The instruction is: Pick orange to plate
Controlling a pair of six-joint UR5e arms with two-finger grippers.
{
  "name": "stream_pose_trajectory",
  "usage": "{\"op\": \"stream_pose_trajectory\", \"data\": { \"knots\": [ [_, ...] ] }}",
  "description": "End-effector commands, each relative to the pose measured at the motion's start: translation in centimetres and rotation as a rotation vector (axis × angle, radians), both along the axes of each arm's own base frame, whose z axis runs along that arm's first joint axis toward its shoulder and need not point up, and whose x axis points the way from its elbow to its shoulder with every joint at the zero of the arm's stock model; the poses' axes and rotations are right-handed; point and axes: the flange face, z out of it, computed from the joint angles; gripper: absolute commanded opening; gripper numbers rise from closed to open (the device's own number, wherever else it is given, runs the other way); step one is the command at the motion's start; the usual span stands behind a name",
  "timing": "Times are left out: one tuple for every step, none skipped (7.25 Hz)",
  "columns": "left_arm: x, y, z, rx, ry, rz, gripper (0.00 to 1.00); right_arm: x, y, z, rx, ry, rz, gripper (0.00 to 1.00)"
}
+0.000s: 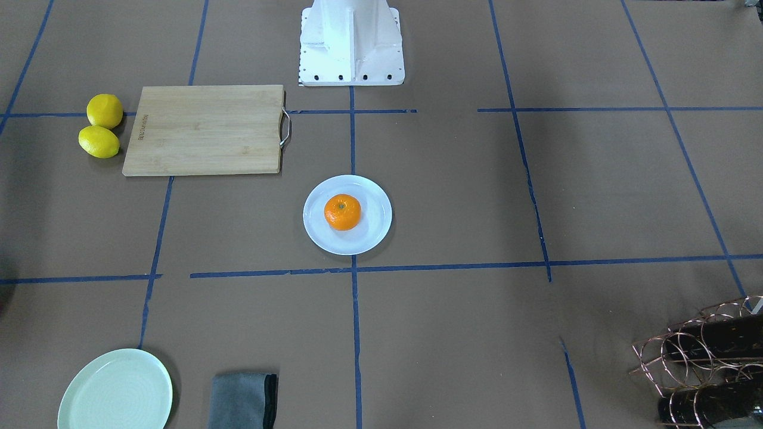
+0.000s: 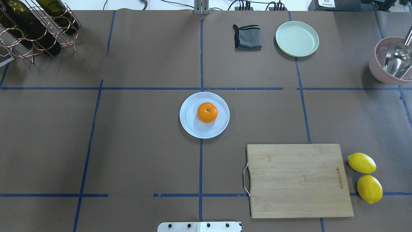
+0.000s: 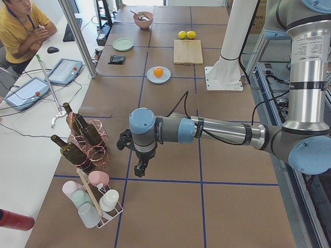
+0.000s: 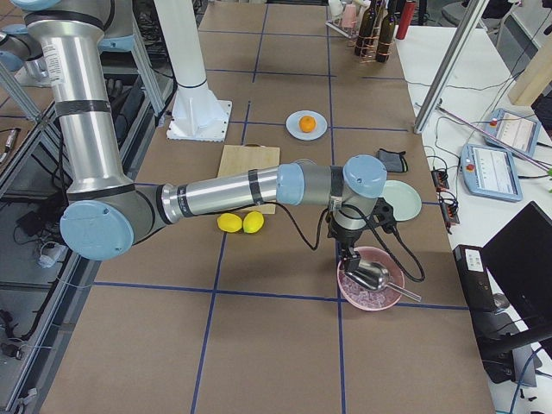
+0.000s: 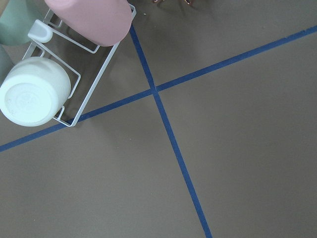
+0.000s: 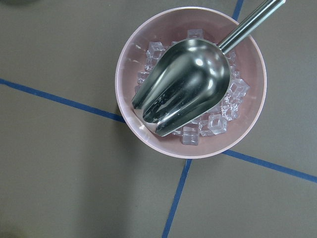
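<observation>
Orange [image 2: 207, 112] sits stem-up near the middle of the pale bluish plate [image 2: 193, 129], at the centre of the counter [image 2: 128, 161] — by that layout the task looks done. Both arms are well apart from it, at opposite ends. The left pincer [image 3: 139, 168] hangs near a racked white cup [image 5: 32, 91], the right pincer [image 4: 349, 256] over a pink bowl [image 6: 123, 64] of ice holding a metal scoop [image 6: 183, 84]. Both are holding nothing; whether either is open cannot be told. Likely trouble — the right arm snagging the scoop's handle, or a jolt rolling the fruit off the glossy plate.
</observation>
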Motion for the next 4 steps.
{"op": "stream_pose_trajectory", "data": {
  "knots": [
    [0.0,-0.32,-0.3,0.009,0.0,0.001,1.0,-0.02,0.02,-0.18,0.01,-0.002,-0.003,1.0],
    [-0.01,-0.51,-0.51,0.012,0.0,0.001,1.0,-0.02,-0.22,-0.38,0.048,-0.002,-0.003,1.0],
    [-0.01,-0.77,-0.57,0.015,0.0,0.002,1.0,0.0,-0.4,-0.31,0.095,0.0,-0.002,1.0],
    [-0.02,-1.22,-1.06,0.025,-0.001,0.003,1.0,0.0,-0.28,-0.18,0.109,0.0,-0.002,1.0]
  ]
}}
